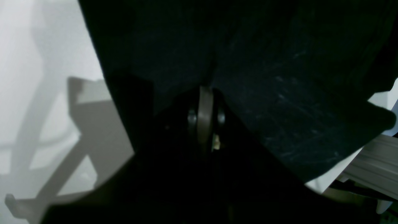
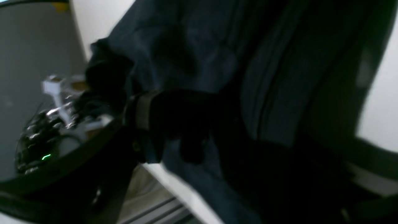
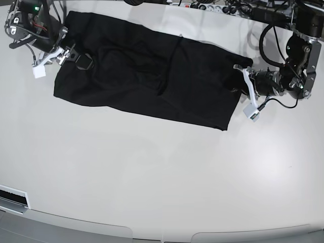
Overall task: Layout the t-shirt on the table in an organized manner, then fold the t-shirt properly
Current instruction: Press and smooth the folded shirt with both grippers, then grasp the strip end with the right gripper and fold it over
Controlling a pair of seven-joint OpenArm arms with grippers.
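T-shirt (image 3: 147, 76): black, laid as a long band across the upper part of the white tabletop (image 3: 152, 177). Left end effector (image 3: 238, 81), at frame right: clamped together on its edge. Right end effector (image 3: 81, 59), upper left: fingers spread wide at the opposite edge; a grip cannot be told.

A bunch of dark cables (image 3: 238, 7) lies at the far edge of the worktop, with a white power strip (image 3: 205, 6).
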